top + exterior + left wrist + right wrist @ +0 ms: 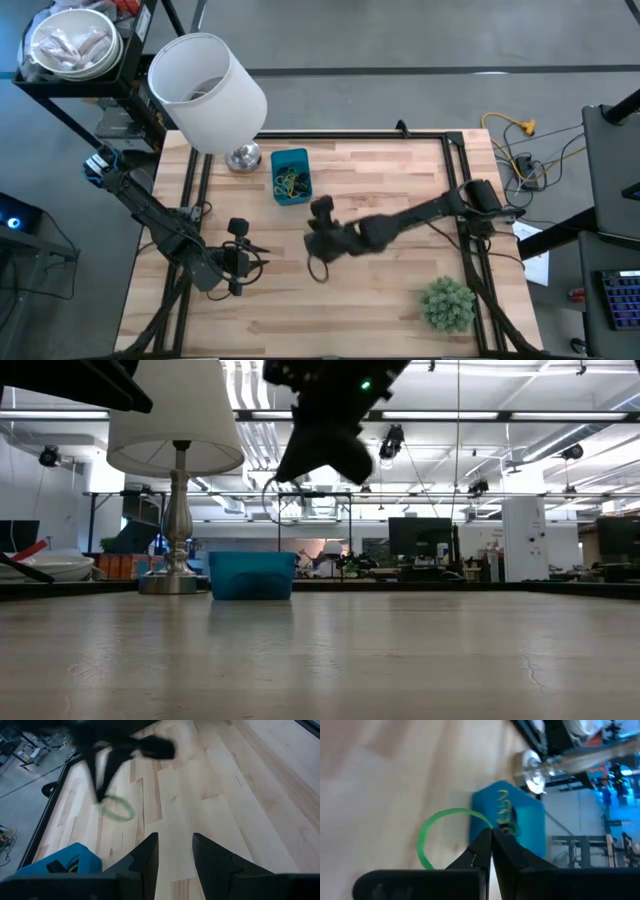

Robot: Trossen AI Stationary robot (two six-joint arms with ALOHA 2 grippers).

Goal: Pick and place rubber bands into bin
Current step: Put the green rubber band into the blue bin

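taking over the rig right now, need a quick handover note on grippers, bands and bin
Right gripper: fingers shut on a green rubber band, held up off the table in mid-table, short of the bin.
Left gripper: fingers open, empty, well above the table's left side, waiting.
Blue bin: stands near the lamp at the far side of the table; several bands, yellow and green among them, already lie inside.
Done: those bands binned, one more picked up.
Left: carry the held band over the bin and let go. I see no other loose bands on the table.
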